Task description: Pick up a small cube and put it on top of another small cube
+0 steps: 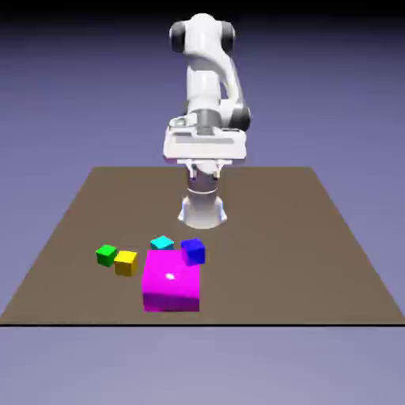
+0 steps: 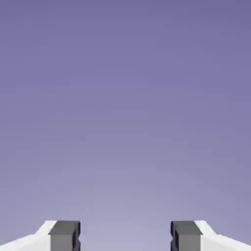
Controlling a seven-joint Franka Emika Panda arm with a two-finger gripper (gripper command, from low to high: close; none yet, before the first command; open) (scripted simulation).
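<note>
arm [image 1: 207, 79]: glossy white, rounded links | joints: dark grey bands | claw [image 2: 125, 236]: 2 grey tips, white bodies

Showing matt, flat brown tabletop [image 1: 316, 237], untextured. Displaying smooth, plastic-looking cubes: large magenta cube [image 1: 171, 289] carrying a glossy white highlight on its top face; blue cube [image 1: 194, 251], cyan cube [image 1: 161, 242], yellow cube [image 1: 125, 262], green cube [image 1: 106, 255] appearing evenly shaded. Presenting glossy white arm shell [image 1: 207, 79]; matt grey fingertips [image 2: 64, 235].
</note>
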